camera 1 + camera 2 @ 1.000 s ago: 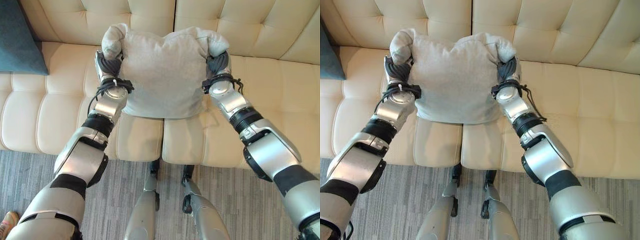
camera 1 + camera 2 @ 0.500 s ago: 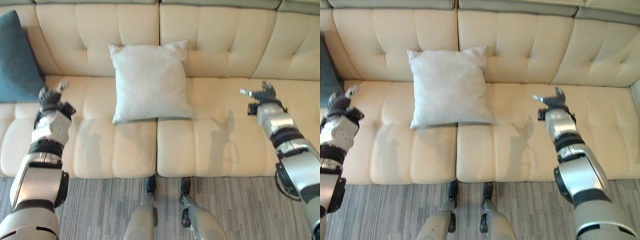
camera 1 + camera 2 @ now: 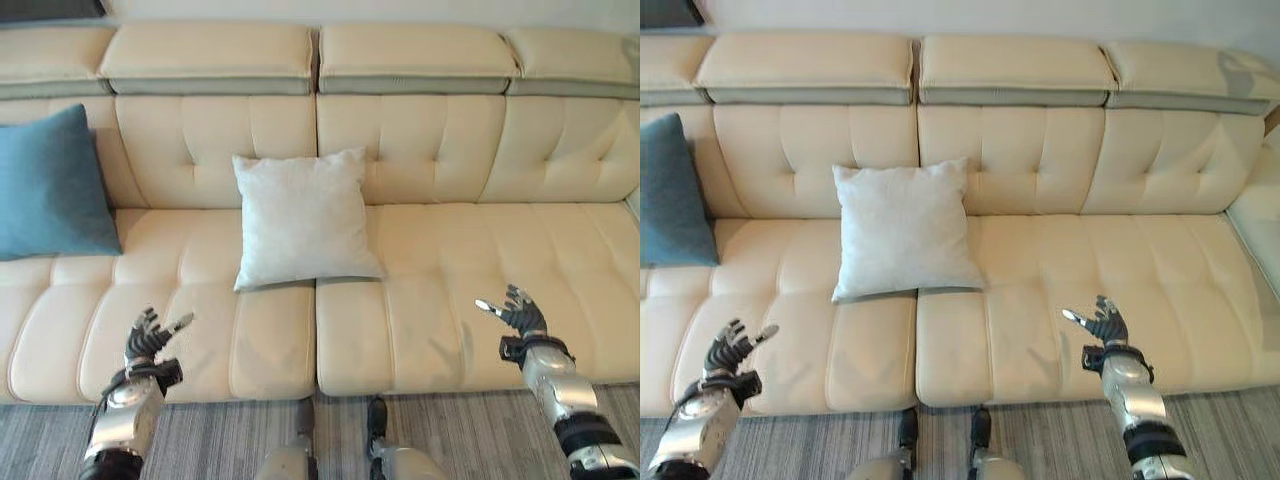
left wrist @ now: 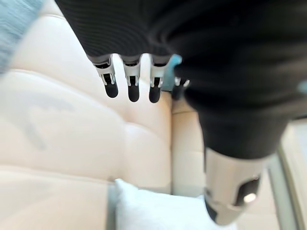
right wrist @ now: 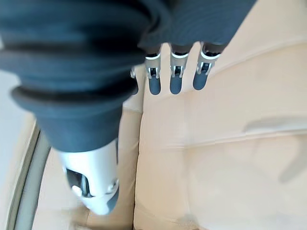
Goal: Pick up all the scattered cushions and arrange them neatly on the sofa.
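The white cushion (image 3: pixel 305 220) stands propped against the sofa (image 3: pixel 470 290) backrest, just left of the middle seam, its lower edge resting on the seat and its lower right corner reaching across the seam; it looks placed and roughly square to the back. The blue cushion (image 3: pixel 50 185) leans against the backrest near the sofa's left end, tilted a little, well apart from the white one.

Both hands hang low over the front edge of the seat, holding nothing; the left hand (image 3: pixel 150 340) sits over the front edge of the left seat section, fingers spread and relaxed; the right hand (image 3: pixel 515 312) sits over the front edge of the right section, fingers likewise apart and loosely extended.

The relation that matters: each cushion lies up and back from the fingers, against the backrest; the blue cushion is far closer to the left hand than to the right, lying back and outward from it; so any straightening of it would likely fall to the left arm. I see no cushion lying loose on the seat or the strip of floor in view.
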{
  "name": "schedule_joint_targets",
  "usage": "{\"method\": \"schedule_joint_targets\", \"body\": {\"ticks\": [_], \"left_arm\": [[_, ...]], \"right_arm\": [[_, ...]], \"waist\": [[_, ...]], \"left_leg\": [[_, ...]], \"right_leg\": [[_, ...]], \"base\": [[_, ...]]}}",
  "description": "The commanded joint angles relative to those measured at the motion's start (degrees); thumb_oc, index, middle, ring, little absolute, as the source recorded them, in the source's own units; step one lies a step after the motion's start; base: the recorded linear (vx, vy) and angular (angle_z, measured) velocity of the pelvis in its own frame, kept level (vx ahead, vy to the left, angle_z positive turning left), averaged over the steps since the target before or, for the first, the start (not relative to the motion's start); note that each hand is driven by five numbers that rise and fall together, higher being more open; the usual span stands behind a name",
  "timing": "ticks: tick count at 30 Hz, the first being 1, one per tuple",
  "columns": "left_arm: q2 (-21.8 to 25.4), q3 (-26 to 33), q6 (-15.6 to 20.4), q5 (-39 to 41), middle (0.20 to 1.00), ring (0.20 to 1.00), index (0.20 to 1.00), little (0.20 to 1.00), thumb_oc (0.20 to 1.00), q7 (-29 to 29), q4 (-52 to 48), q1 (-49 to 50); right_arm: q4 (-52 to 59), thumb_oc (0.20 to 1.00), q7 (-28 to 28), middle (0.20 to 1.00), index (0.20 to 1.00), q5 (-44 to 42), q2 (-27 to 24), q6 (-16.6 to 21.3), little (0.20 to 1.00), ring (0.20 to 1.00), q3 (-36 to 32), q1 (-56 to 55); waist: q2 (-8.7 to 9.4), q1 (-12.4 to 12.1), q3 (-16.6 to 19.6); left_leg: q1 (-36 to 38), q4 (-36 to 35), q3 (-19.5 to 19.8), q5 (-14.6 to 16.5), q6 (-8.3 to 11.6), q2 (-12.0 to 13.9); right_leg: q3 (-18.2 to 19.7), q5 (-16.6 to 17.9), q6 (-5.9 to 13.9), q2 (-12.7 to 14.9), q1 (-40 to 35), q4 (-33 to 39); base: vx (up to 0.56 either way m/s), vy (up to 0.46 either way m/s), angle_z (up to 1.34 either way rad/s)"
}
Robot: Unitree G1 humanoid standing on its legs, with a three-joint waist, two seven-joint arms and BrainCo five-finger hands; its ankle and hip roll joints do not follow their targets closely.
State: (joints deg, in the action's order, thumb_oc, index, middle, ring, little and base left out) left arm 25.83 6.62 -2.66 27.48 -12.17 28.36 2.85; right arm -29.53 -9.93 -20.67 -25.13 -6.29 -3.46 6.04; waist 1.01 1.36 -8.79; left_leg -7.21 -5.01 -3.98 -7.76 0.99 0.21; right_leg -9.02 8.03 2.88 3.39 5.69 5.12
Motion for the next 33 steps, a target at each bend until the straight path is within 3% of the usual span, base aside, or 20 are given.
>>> {"method": "schedule_joint_targets", "body": {"ticks": [1, 4, 7, 9, 13, 14, 15, 16, 18, 21, 23, 24, 27, 30, 31, 32, 33], "left_arm": [[-0.62, -1.03, 1.13, -3.91, 1.0, 1.0, 1.0, 1.0, 1.0, 0.5, 4.12, -1.81], [-1.64, -1.16, 1.22, -3.83, 1.0, 1.0, 1.0, 1.0, 1.0, 0.54, 4.87, -1.88], [-3.55, -1.85, 0.65, -4.61, 1.0, 1.0, 1.0, 1.0, 1.0, 1.19, 6.11, 0.13], [-3.84, -2.06, 0.37, -4.68, 1.0, 1.0, 1.0, 1.0, 1.0, 1.46, 6.66, 0.71], [-4.64, -1.69, -0.25, -4.45, 1.0, 1.0, 1.0, 1.0, 1.0, 1.86, 6.89, 3.52], [-4.54, -0.93, -0.27, -3.92, 1.0, 1.0, 1.0, 1.0, 1.0, 1.38, 6.29, 3.99], [-4.55, -0.91, -0.28, -3.92, 1.0, 1.0, 1.0, 1.0, 1.0, 1.38, 6.29, 3.97], [-4.48, -0.72, -0.54, -3.89, 1.0, 1.0, 1.0, 1.0, 1.0, 1.3, 6.24, 3.71], [-4.52, -1.18, -1.03, -4.52, 1.0, 1.0, 1.0, 1.0, 1.0, 1.43, 4.89, 3.47], [-4.51, -1.56, -1.02, -5.18, 1.0, 1.0, 1.0, 1.0, 1.0, 1.66, 4.44, 3.42], [-4.46, -1.83, -1.08, -5.91, 1.0, 1.0, 1.0, 1.0, 1.0, 1.92, 3.79, 3.47], [-4.6, -1.82, -1.09, -6.49, 1.0, 1.0, 1.0, 1.0, 1.0, 2.24, 3.41, 3.74], [-5.07, -1.62, -1.32, -6.59, 1.0, 1.0, 1.0, 1.0, 1.0, 2.76, 2.62, 4.67], [-5.76, -1.75, -1.43, -6.29, 1.0, 1.0, 1.0, 1.0, 1.0, 3.08, 3.29, 4.98], [-5.86, -2.1, -1.58, -6.38, 1.0, 1.0, 1.0, 1.0, 1.0, 3.16, 3.25, 5.0], [-6.28, -2.54, -1.93, -6.55, 1.0, 1.0, 1.0, 1.0, 1.0, 3.18, 2.86, 5.66], [-6.3, -2.54, -1.94, -6.56, 1.0, 1.0, 1.0, 1.0, 1.0, 3.18, 2.84, 5.72]], "right_arm": [[0.88, 1.0, -0.54, 1.0, 1.0, 2.75, 1.91, 2.92, 1.0, 1.0, -1.18, 0.33], [0.0, 1.0, -0.73, 1.0, 1.0, 3.62, 2.96, 2.81, 1.0, 1.0, -1.1, -0.22], [-4.03, 1.0, -0.61, 1.0, 1.0, 3.99, 4.9, 2.73, 1.0, 1.0, -0.59, -2.19], [-4.95, 1.0, -0.37, 1.0, 1.0, 3.97, 5.19, 2.54, 1.0, 1.0, -0.49, -2.46], [-6.03, 1.0, -0.05, 1.0, 1.0, 4.86, 5.65, 1.64, 1.0, 1.0, -0.42, -4.37], [-5.97, 1.0, -0.57, 1.0, 1.0, 6.08, 5.4, 1.05, 1.0, 1.0, 0.55, -3.86], [-5.99, 1.0, -0.57, 1.0, 1.0, 6.08, 5.39, 1.05, 1.0, 1.0, 0.55, -3.83], [-5.63, 1.0, -0.6, 1.0, 1.0, 6.56, 4.83, 0.78, 1.0, 1.0, 0.86, -4.17], [-3.35, 1.0, -0.51, 1.0, 1.0, 6.82, 4.28, 0.67, 1.0, 1.0, 0.86, -5.99], [-3.14, 1.0, -0.34, 1.0, 1.0, 6.76, 4.17, 0.78, 1.0, 1.0, 0.86, -6.54], [-3.16, 1.0, -0.5, 1.0, 1.0, 7.22, 3.47, 0.68, 1.0, 1.0, 1.26, -6.38], [-3.54, 1.0, -0.13, 1.0, 1.0, 7.57, 3.73, 0.28, 1.0, 1.0, 1.82, -6.25], [-3.19, 1.0, 0.55, 1.0, 1.0, 7.54, 4.06, -0.06, 1.0, 1.0, 2.32, -6.34], [-3.54, 1.0, 0.62, 1.0, 1.0, 7.12, 4.58, 0.05, 1.0, 1.0, 2.59, -6.62], [-3.63, 1.0, 0.52, 1.0, 1.0, 6.95, 4.76, 0.07, 1.0, 1.0, 2.57, -6.58], [-3.57, 1.0, 0.47, 1.0, 1.0, 7.04, 5.42, -0.19, 1.0, 1.0, 2.69, -7.19], [-3.53, 1.0, 0.46, 1.0, 1.0, 7.04, 5.41, -0.2, 1.0, 1.0, 2.71, -7.25]], "waist": [[0.01, 1.25, -0.87], [-0.61, 1.43, -1.94], [-1.11, 1.1, -1.41], [-0.93, 0.87, -0.75], [0.3, -0.11, 1.37], [1.07, -1.29, 1.04], [0.96, -1.24, 1.11], [1.26, -1.43, 0.74], [0.75, -0.81, -1.82], [0.5, -0.3, -2.64], [0.47, -0.43, -3.8], [1.22, -0.62, -3.86], [2.41, -0.43, -2.88], [2.56, -0.38, -1.79], [2.45, -0.22, -1.52], [1.54, 0.54, -0.07], [1.54, 0.56, -0.04]], "left_leg": [[3.82, 0.01, -3.32, 8.64, -0.54, -2.06], [2.97, 0.01, -3.81, 7.56, -0.73, -1.35], [2.62, 0.01, -4.5, 7.23, -0.81, -0.57], [2.61, 0.01, -4.59, 7.29, -0.72, -0.6], [1.11, 0.01, -5.16, 6.21, -0.37, -0.72], [-0.87, 0.01, -5.77, 4.21, 0.22, -0.3], [-1.04, 0.01, -5.71, 4.11, 0.25, -0.18], [-2.53, 0.01, -5.35, 1.39, 1.82, 0.37], [-4.61, 0.01, -4.16, -2.68, 4.8, 1.92], [-5.08, 0.01, -3.74, -2.95, 5.23, 2.23], [-4.89, 0.01, -2.29, -2.41, 5.24, 2.15], [-2.54, 1.91, -1.0, -1.09, 3.56, 1.14], [-1.66, 11.68, -1.68, 7.31, 1.24, -0.12], [0.77, 16.87, -1.76, 12.02, 0.36, -1.28], [1.63, 17.01, -1.95, 12.29, 0.26, -1.21], [5.85, 10.24, -2.59, 12.13, 0.39, -0.51], [6.17, 9.62, -2.58, 11.81, 0.4, -0.56]], "right_leg": [[-1.24, -5.4, 5.33, 1.66, -1.32, -1.87], [-0.09, -7.57, 4.85, 0.9, 1.06, -7.39], [-0.19, -14.66, 3.18, 0.42, -1.97, -15.1], [-0.14, -15.54, 3.12, 0.58, -3.67, -15.62], [0.66, -15.48, 3.4, 0.47, -9.34, -13.5], [-0.3, -17.3, 2.21, -0.2, -11.45, -9.28], [-0.34, -17.14, 2.14, -0.35, -11.34, -9.16], [-0.04, -18.86, 0.75, -1.86, -11.59, -6.3], [-1.34, -19.14, -1.0, -4.55, -10.62, -5.66], [-2.53, -19.11, -1.18, -4.97, -10.29, -5.89], [-3.51, -18.64, -1.2, -4.55, -9.14, -6.99], [-3.67, -17.16, -0.83, -3.73, -8.57, -6.67], [-3.27, -15.38, -0.81, -2.43, -8.0, -4.57], [-2.67, -14.29, -0.64, -2.2, -8.26, -2.5], [-2.54, -13.79, -0.47, -2.22, -8.0, -2.39], [-2.46, -13.3, 0.03, -2.83, -7.74, -1.75], [-2.48, -13.27, 0.03, -2.82, -7.81, -1.68]], "base": [[-0.18, 0.035, -0.06], [-0.23, 0.017, -0.26], [-0.11, -0.031, -0.2], [-0.05, -0.069, -0.13], [-0.17, -0.168, -0.08], [-0.29, -0.207, -0.2], [-0.42, -0.326, -0.17], [-0.38, -0.311, -0.26], [-0.57, -0.417, 0.16], [-0.24, -0.136, 0.48], [-0.31, -0.122, 0.29], [-0.22, -0.094, 0.07], [-0.19, -0.065, -0.11], [-0.06, 0.017, -0.08], [-0.02, 0.104, 0.02], [-0.01, 0.088, 0.01], [0.02, 0.102, -0.13]]}}
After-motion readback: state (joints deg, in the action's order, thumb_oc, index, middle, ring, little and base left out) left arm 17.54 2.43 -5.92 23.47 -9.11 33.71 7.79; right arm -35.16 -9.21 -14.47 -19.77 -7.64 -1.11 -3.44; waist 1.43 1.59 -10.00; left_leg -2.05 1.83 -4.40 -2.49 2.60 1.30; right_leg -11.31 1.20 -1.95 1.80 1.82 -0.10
